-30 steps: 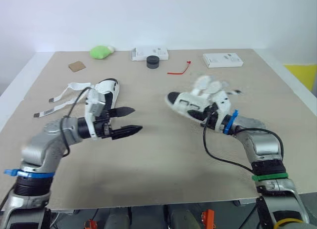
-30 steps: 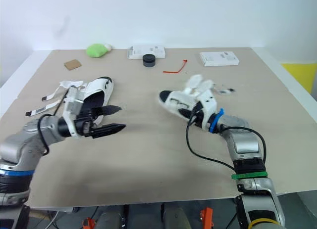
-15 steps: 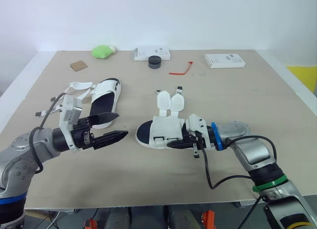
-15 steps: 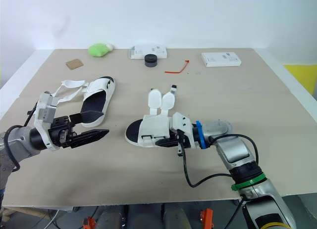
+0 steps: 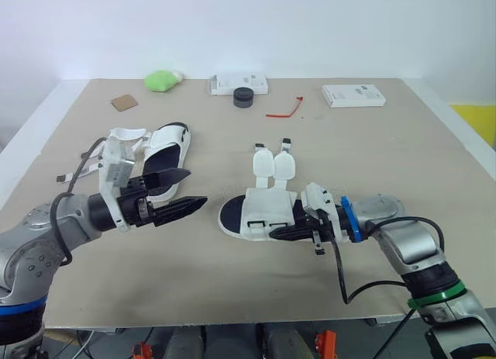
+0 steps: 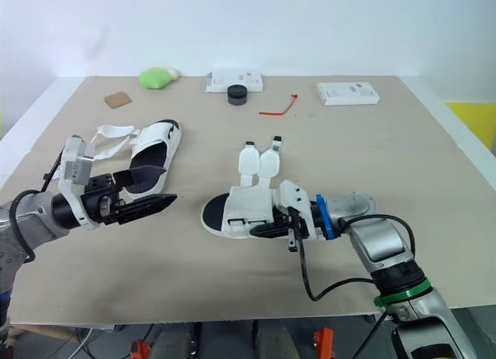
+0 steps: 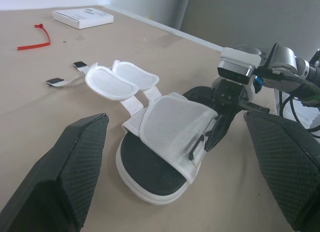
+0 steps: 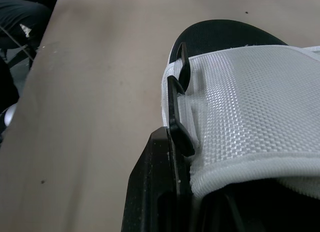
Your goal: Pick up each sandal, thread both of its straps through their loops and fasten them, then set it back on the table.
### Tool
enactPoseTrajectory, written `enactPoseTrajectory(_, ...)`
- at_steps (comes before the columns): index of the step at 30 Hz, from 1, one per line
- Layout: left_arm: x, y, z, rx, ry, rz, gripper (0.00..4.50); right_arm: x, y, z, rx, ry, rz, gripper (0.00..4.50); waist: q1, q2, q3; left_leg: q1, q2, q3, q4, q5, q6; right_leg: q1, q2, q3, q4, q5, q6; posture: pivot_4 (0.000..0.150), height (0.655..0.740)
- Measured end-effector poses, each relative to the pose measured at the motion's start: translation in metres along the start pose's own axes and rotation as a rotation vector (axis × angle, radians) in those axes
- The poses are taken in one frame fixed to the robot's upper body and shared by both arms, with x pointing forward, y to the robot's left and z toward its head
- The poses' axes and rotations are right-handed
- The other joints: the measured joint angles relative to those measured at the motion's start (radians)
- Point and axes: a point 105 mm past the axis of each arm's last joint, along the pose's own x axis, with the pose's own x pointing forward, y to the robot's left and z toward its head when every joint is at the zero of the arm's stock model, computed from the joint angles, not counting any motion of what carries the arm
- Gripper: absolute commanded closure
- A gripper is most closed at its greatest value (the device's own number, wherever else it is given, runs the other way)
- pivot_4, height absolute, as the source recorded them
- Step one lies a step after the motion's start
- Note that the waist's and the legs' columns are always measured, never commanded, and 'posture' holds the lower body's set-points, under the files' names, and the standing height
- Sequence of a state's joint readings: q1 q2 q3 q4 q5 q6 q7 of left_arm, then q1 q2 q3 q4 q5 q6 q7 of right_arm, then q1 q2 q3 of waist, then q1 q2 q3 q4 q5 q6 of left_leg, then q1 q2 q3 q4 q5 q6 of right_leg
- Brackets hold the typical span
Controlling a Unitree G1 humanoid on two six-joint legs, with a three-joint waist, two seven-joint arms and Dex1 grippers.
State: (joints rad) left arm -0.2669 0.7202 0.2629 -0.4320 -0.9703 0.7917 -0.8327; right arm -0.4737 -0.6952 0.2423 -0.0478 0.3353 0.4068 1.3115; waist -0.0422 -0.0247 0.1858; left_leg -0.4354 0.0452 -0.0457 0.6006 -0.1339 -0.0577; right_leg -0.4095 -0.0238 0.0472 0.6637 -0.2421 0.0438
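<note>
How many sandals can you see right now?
2. The left sandal lies on the left, beyond the open left gripper; the middle sandal sits in the centre, gripped by the right gripper. None seems hidden.

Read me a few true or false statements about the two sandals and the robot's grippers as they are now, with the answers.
1. The left gripper is open and holds nothing. True.
2. The right gripper grips the centre sandal at its side. True.
3. The centre sandal's straps are fastened. False: both lie spread open, pointing toward the far side of the table.
4. The other sandal is held in the left gripper. False: it lies on the table beyond that gripper, with its straps loose.
5. The green object lies between the two sandals. False: it lies near the table's far edge.
</note>
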Motion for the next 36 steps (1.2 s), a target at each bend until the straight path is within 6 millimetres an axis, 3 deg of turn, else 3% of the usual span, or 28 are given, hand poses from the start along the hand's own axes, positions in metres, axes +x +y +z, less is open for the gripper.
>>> enactPoseTrajectory(8, -0.003, 0.001, -0.004, 0.000, 0.048, -0.011, 0.00, 0.001, 0.000, -0.006, -0.012, 0.015, 0.037, 4.44, -0.002, 0.000, 0.000, 0.001, 0.000, 0.000, 0.000, -0.001, -0.001, 0.001, 0.000, 0.000, 0.000, 0.000, 0.000, 0.150, 0.7400)
enactPoseTrajectory(11, -0.006, 0.000, -0.011, -0.002, 0.095, -0.017, 0.00, 0.001, 0.000, -0.007, -0.008, 0.012, 0.047, 3.32, -0.002, -0.001, -0.001, 0.003, 0.001, 0.001, 0.000, -0.001, -0.001, 0.002, 0.000, 0.001, 0.000, 0.000, 0.000, 0.150, 0.7400)
enactPoseTrajectory(18, -0.003, -0.006, -0.019, -0.012, 0.131, -0.067, 0.00, 0.002, 0.002, -0.011, -0.019, 0.020, 0.087, 0.06, -0.002, -0.004, -0.002, 0.006, 0.002, 0.002, 0.001, -0.001, -0.002, 0.003, 0.000, 0.001, 0.000, 0.000, -0.001, 0.150, 0.7400)
enactPoseTrajectory(21, 0.003, -0.008, -0.021, -0.003, 0.141, -0.100, 0.00, -0.005, -0.003, -0.011, -0.017, 0.034, 0.080, 0.06, -0.002, -0.004, -0.002, 0.005, 0.001, 0.003, 0.001, -0.001, -0.002, 0.003, 0.000, 0.002, 0.000, 0.000, -0.001, 0.150, 0.7400)
enactPoseTrajectory(27, 0.017, -0.008, -0.028, 0.016, 0.171, -0.167, 0.00, -0.047, -0.008, -0.015, 0.023, 0.115, 0.020, 0.06, 0.014, -0.004, -0.002, 0.001, 0.001, 0.008, 0.001, -0.002, -0.003, 0.000, 0.000, 0.007, 0.000, -0.001, 0.000, 0.150, 0.7400)
enactPoseTrajectory(36, 0.053, -0.002, -0.031, 0.077, 0.139, -0.235, 0.00, -0.054, 0.008, -0.014, 0.084, 0.099, 0.007, 0.06, 0.019, -0.004, -0.002, 0.000, 0.001, 0.010, 0.001, -0.008, -0.001, -0.001, 0.002, 0.011, 0.000, -0.005, 0.007, 0.150, 0.7400)
